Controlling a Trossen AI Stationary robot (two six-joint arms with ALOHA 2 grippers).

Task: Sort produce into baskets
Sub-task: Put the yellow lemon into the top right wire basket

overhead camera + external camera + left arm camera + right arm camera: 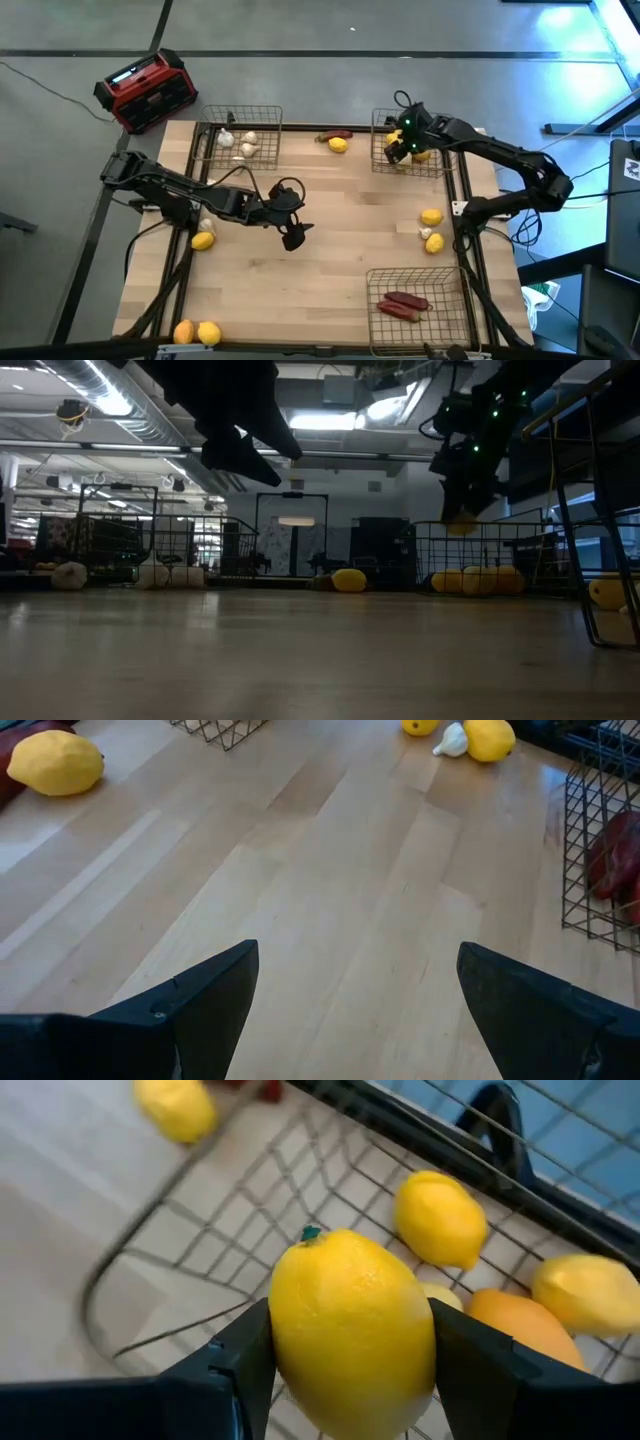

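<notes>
My right gripper (404,143) hangs over the far right wire basket (380,165) and is shut on a yellow lemon (350,1325). That basket holds several lemons (440,1215) and an orange fruit (520,1325). My left gripper (291,226) is open and empty above the bare middle of the table; its fingers (215,1000) stand wide apart. The far left basket (265,112) holds whitish bulbs (247,148). The near right basket (440,275) holds dark red peppers (404,303). My right gripper pinches the lemon between its two fingers (240,1365), one on each of its sides (285,1340). The stem end (310,1233) points away from the wrist. The lemon is lifted clear above the basket's floor, as the low view (460,525) also shows.
Loose produce lies on the table: a lemon (338,144) and a red pepper (335,134) at the far middle, a lemon (203,240) and a bulb (207,225) at the left, two lemons (430,216) and a bulb (425,233) at the right, an orange (184,332) and a lemon (208,333) at the near left. A red and black box (150,90) stands beyond the far left corner.
</notes>
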